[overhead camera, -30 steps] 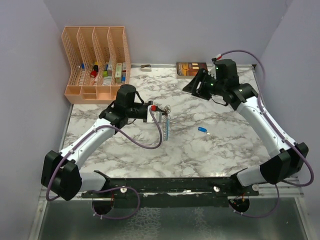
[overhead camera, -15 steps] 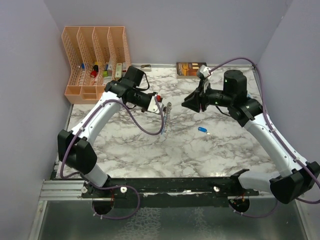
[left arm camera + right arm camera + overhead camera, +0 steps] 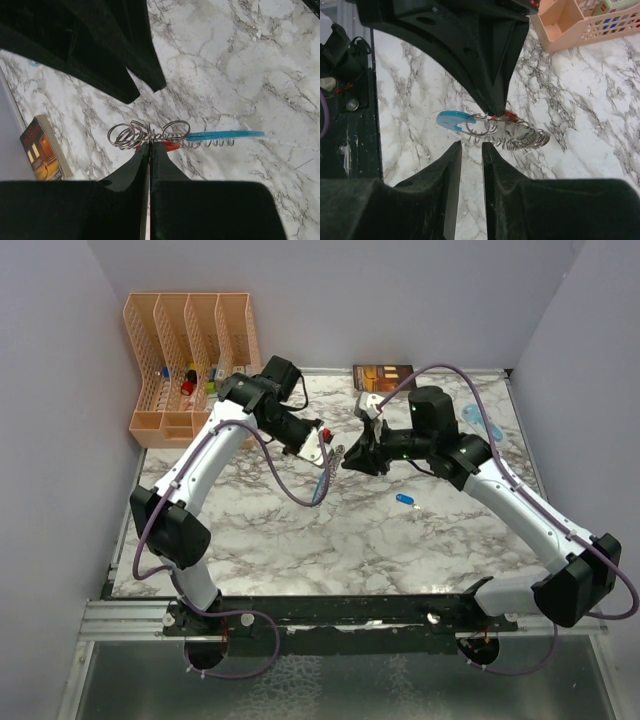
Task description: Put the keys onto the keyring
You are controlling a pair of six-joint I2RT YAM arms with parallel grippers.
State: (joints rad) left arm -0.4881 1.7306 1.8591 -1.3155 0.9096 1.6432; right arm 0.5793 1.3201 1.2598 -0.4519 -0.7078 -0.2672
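Observation:
My left gripper (image 3: 328,447) is shut on the keyring (image 3: 327,475), holding it above the table's middle. Its grey rings (image 3: 150,134) sit at my fingertips, and the chain and light-blue strap (image 3: 225,134) hang off them. The red key tag (image 3: 171,145) shows right behind the rings. My right gripper (image 3: 347,462) is just right of the keyring, jaws a narrow gap apart and empty. In the right wrist view (image 3: 471,145) its tips are just below the rings (image 3: 490,122), strap (image 3: 452,120) and red tag (image 3: 510,116). The dark blue key (image 3: 405,500) lies on the marble.
An orange file organizer (image 3: 190,360) with small items stands at the back left. A brown book (image 3: 382,376) lies at the back edge. A pale-blue see-through object (image 3: 488,424) lies at the right, behind my right arm.
My left gripper has turned nearly in place, still holding the keyring. My right gripper has moved left and down until it is right beside the keyring.

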